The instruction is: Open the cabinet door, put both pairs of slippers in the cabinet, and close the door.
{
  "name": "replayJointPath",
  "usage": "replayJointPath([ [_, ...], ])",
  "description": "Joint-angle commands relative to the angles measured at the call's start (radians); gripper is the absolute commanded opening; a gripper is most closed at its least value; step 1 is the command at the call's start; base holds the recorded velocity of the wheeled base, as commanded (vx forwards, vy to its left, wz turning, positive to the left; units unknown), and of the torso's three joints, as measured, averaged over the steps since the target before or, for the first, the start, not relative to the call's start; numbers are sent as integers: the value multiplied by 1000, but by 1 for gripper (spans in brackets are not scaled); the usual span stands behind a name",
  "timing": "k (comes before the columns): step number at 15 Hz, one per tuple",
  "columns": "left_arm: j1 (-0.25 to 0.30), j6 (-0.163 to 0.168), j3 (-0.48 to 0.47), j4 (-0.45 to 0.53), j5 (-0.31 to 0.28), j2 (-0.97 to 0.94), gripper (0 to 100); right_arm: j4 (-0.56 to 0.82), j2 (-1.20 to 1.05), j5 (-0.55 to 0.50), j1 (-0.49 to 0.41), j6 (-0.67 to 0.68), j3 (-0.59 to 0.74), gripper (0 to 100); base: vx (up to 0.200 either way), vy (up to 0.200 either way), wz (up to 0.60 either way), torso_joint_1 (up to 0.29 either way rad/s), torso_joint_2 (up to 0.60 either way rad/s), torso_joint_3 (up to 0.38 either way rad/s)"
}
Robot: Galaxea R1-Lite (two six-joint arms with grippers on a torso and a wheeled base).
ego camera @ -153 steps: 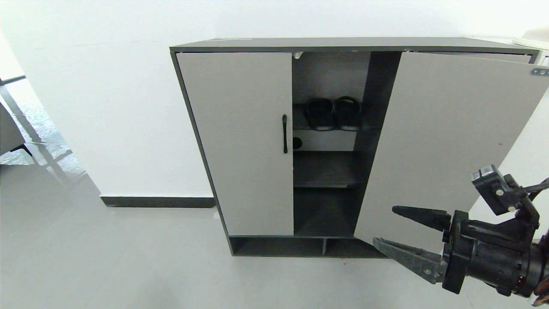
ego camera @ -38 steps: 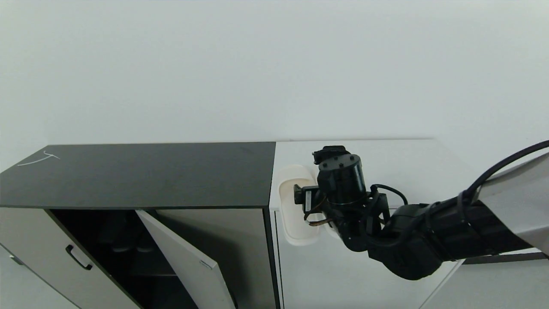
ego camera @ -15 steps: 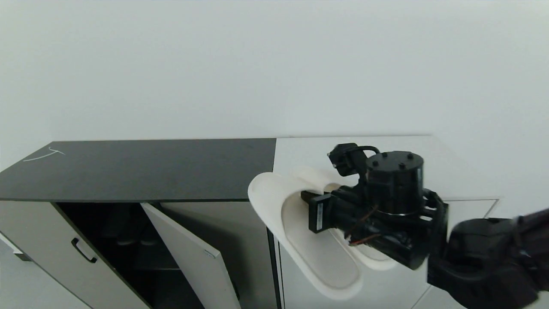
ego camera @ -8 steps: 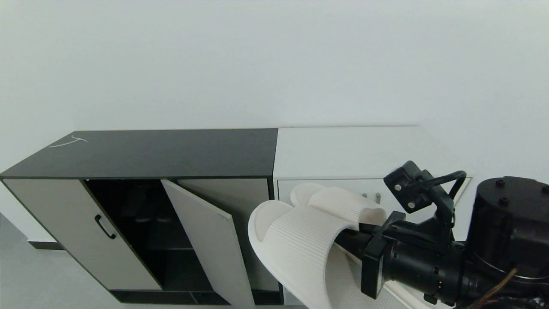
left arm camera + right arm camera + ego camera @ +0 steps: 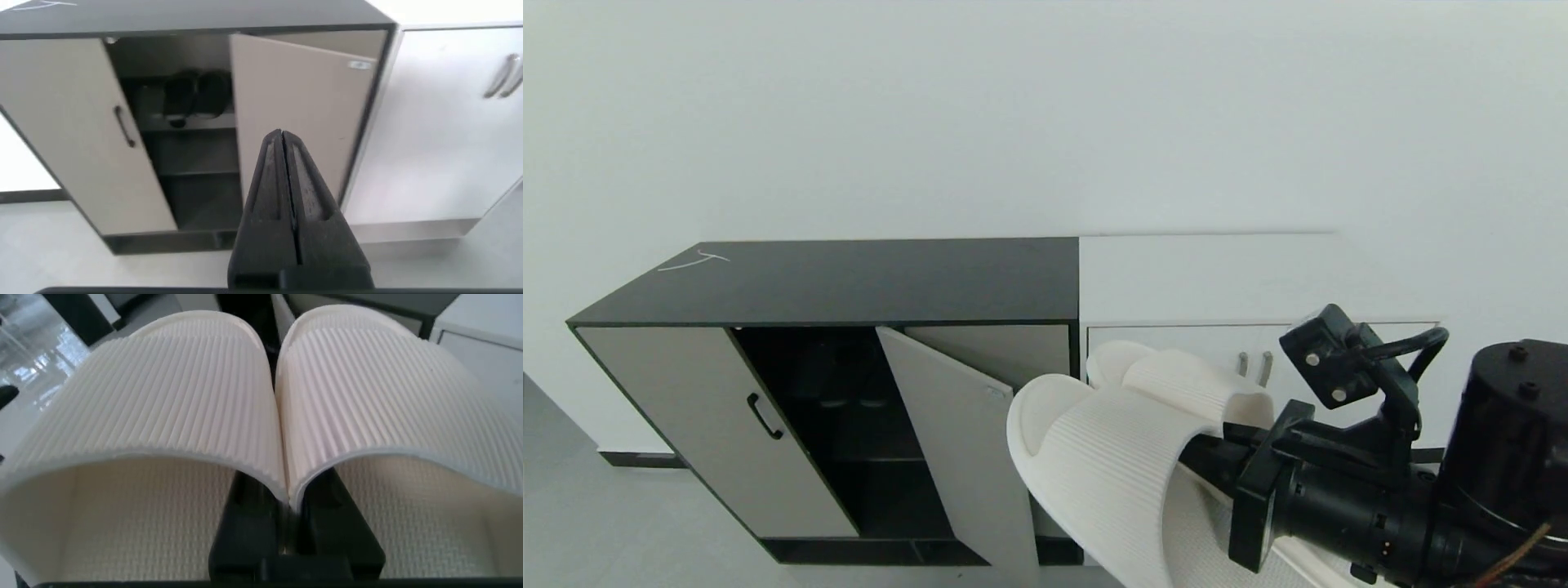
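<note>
Clamped on the white slippers (image 5: 1111, 465), the right gripper (image 5: 288, 523) now holds them aloft, right of the cabinet's (image 5: 849, 282) open door (image 5: 964, 441), off the white unit's (image 5: 1209, 278) top. The left gripper (image 5: 283, 143) is closed, empty.

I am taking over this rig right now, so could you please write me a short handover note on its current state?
Left gripper: shut, empty, facing the cabinet front.
Right gripper: shut on the pair of white ribbed fabric slippers, held up beside the open door.
Black-topped cabinet with grey doors: right door open, left door closed.
Pair of black slippers: on the upper shelf inside.
Done: door opened, black pair stored.
Left: place the white pair inside, close the door.
</note>
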Motion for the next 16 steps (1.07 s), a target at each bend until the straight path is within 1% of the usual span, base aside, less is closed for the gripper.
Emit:
replayJointPath([
  [1, 1, 0, 0, 0, 0, 0, 0, 0, 1, 1, 2, 1, 3, 0, 0, 200, 0, 12, 2, 2],
  [6, -1, 0, 0, 0, 0, 0, 0, -77, -3, -4, -10, 1, 61, 0, 0, 200, 0, 5, 1, 0],
  [16, 1, 0, 0, 0, 0, 0, 0, -79, 0, -4, -12, -1, 69, 0, 0, 200, 0, 4, 2, 4],
])
